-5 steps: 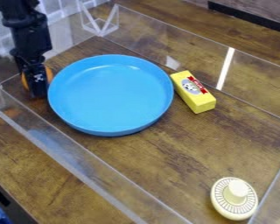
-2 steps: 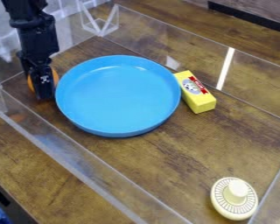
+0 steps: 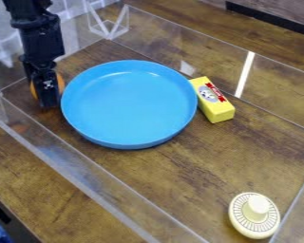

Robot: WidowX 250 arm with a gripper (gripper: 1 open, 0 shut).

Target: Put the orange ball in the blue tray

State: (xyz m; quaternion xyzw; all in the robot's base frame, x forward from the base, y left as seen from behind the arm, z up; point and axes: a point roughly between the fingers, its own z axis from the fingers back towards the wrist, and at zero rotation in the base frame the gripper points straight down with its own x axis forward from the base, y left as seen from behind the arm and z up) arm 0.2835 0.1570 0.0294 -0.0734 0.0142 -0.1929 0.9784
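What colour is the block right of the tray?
Yellow block, with a red-and-white label on top; camera view.

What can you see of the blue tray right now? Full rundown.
The blue tray is a large round shallow dish, bright blue, plastic by its look, with a low raised rim. It lies flat and upright on the wooden table, left of centre. Nothing is in it. The yellow block lies just off its right edge; whether they touch is unclear. The gripper is down at its left edge, with a bit of orange showing between the fingers.
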